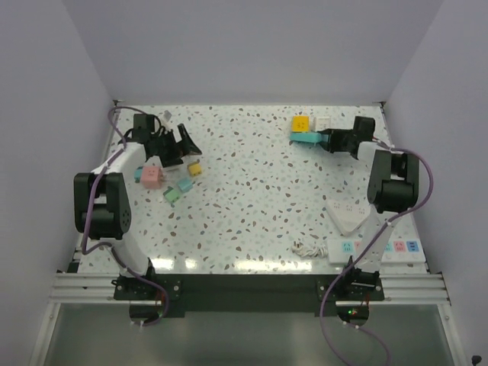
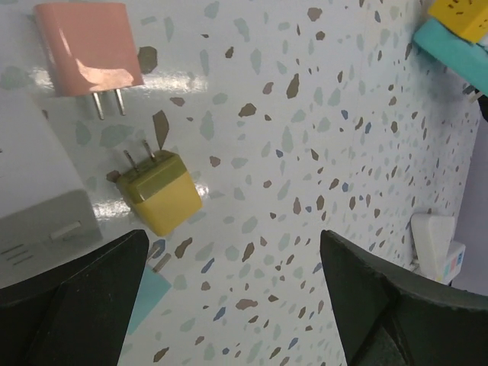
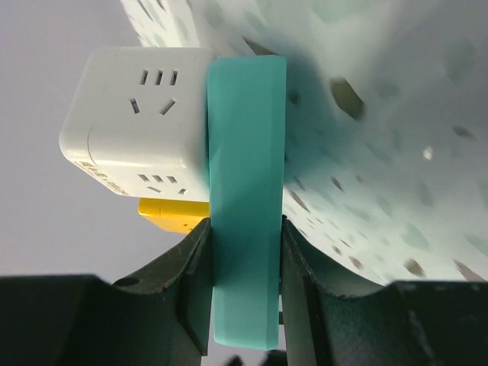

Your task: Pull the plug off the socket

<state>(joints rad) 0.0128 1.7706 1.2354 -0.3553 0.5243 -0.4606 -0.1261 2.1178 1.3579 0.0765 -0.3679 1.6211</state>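
Upper right of the overhead frame, the right end effector (image 1: 324, 139) clamps the teal plug (image 1: 306, 138), long axis in line with its fingers (image 3: 191, 267). The white socket cube (image 1: 322, 122) sits flush against its upper side. The left end effector (image 1: 187, 145) gapes wide, far left.

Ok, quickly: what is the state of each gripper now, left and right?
Left gripper: open, holding nothing.
Right gripper: closed on the teal plug.
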